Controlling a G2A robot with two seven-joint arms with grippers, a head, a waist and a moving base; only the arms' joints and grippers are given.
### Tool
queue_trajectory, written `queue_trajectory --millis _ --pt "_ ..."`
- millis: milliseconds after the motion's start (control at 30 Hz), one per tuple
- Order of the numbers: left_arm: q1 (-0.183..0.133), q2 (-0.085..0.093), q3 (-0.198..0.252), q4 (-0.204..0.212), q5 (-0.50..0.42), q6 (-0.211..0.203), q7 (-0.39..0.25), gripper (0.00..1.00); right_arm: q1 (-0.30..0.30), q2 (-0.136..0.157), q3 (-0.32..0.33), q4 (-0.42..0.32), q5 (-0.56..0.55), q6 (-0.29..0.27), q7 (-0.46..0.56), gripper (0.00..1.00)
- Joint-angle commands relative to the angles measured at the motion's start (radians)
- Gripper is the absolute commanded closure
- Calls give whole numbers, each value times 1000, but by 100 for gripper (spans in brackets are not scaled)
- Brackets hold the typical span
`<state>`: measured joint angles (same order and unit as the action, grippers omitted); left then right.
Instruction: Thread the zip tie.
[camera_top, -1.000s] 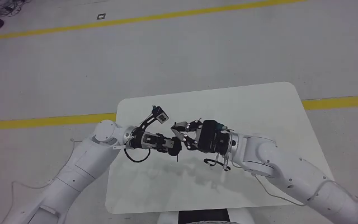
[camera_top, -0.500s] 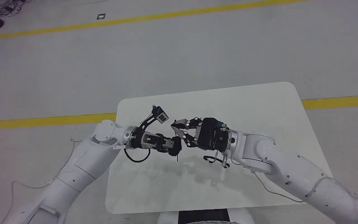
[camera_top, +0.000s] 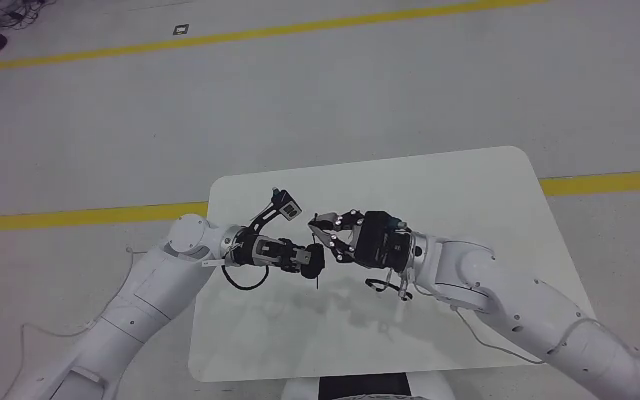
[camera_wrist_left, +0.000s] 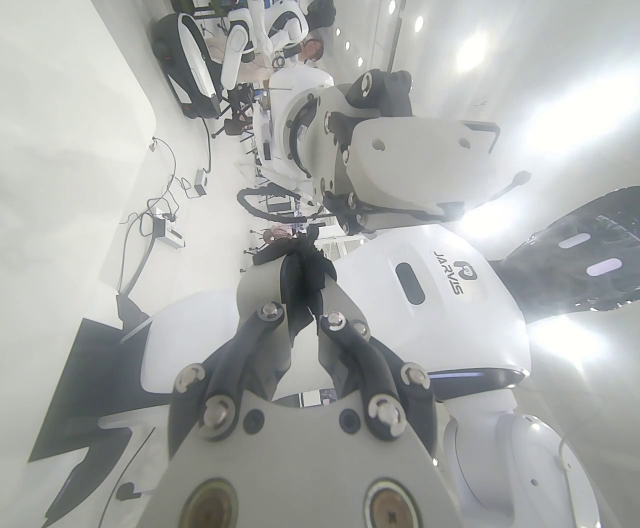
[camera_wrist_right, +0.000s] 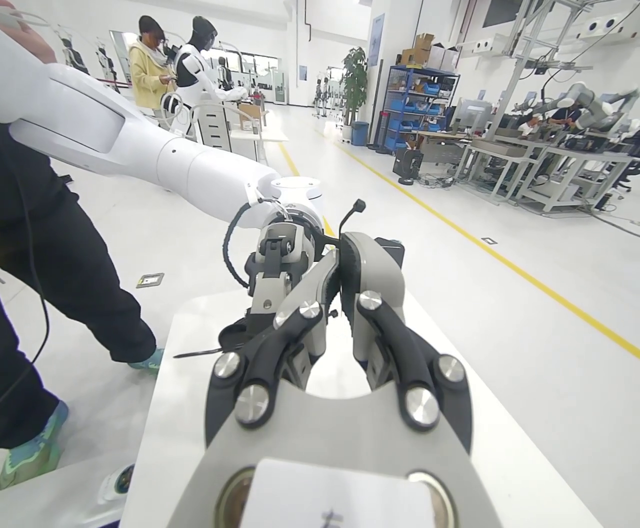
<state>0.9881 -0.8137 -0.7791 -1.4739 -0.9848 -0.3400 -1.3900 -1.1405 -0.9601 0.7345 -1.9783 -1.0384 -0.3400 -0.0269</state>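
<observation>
A black zip tie is held in the air between both grippers, over the white table. My right gripper is shut on its strap, and the head end curves up above the fingers. My left gripper faces it from the opposite side, a little lower, and is shut on the other part of the tie. The thin tail pokes out past the left gripper. In the left wrist view, the left gripper has its fingers pressed together on something black. The two grippers almost touch.
The table top around the grippers is bare. A person's legs in dark trousers stand on the floor beside one table edge. Yellow floor lines run past the table.
The right gripper has edged slightly away from the left gripper. The left arm has stayed where it was.
</observation>
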Motion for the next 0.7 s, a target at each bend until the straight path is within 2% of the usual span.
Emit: queue_trajectory --millis 0,667 --pt "0 0 0 0 0 0 0 100 -2 0 3 -2 -1 0 -3 100" --pt "0 0 0 0 0 0 0 100 -12 2 6 -17 -2 0 -5 100"
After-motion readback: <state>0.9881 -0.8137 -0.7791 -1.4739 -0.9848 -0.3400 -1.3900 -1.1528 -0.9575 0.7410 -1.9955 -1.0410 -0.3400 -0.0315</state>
